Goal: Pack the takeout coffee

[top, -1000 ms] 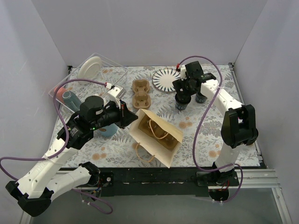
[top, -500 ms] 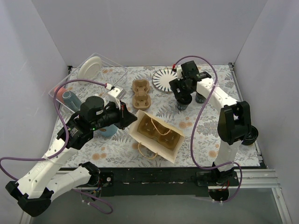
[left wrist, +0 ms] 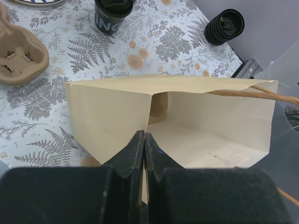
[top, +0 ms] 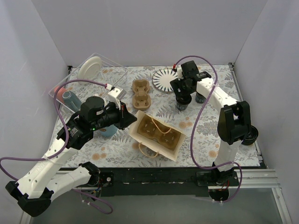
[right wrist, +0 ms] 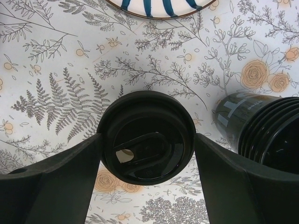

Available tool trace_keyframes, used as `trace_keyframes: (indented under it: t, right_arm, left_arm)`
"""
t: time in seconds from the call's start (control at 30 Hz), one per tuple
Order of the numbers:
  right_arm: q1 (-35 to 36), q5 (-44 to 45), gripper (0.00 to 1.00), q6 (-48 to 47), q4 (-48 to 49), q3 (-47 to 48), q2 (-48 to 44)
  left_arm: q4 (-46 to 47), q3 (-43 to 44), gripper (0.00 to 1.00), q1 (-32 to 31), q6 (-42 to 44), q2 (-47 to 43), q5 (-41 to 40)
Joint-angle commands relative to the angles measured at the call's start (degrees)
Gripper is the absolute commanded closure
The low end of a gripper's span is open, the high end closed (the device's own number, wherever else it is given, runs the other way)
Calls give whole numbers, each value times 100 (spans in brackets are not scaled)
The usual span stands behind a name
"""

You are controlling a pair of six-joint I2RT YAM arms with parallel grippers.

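Note:
Two takeout coffee cups, dark with black lids, stand at the back right. My right gripper [top: 182,97] is open and straddles the left cup [top: 181,104] [right wrist: 146,136]. One of its fingers [right wrist: 70,172] stands close on each side, and the cup rests on the table. The second cup [top: 201,98] [right wrist: 232,115] stands just to the right. My left gripper [top: 132,116] [left wrist: 144,140] is shut on the left edge of the tan paper bag [top: 156,135] [left wrist: 112,107]. It holds the bag's mouth open, with rope handles showing.
A brown cardboard cup carrier [top: 140,92] [left wrist: 18,56] lies behind the bag. A striped plate [top: 164,78] sits at the back. A clear bin [top: 110,63] at the back left holds a white plate. A light-blue cup [top: 109,130] sits under my left arm.
My right gripper has stayed about where it was, at the left cup. The bag's mouth has spread wider. My left gripper has stayed put.

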Motion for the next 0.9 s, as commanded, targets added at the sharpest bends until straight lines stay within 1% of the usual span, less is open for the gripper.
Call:
trace_keyframes:
  t: [0.0,0.33,0.4,0.43,0.53,0.87]
  right_arm:
    - [28,-73,15,161,-167,131,60]
    - [19,-117,26,267,-167,-1,33]
    - [19,-82,25,276,-220,-1,68]
    - [19,-65,21,276,-264,25,103]
    - [28,-29,18,294,-282,-1,104]
    - [10,-65,16,320,-282,-63,104]
  left_arm:
    - [-3,104,100,-9,9,-137,-65]
    - [-46,87,100,-9,-35,-190,-101]
    - [-47,78,100,-9,-43,-208,-109]
    - [-47,87,100,-9,-52,-208,-109]
    - [-47,60,100,-9,-79,-225,-118]
    - [-38,52,100,-9,-96,-225,-118]
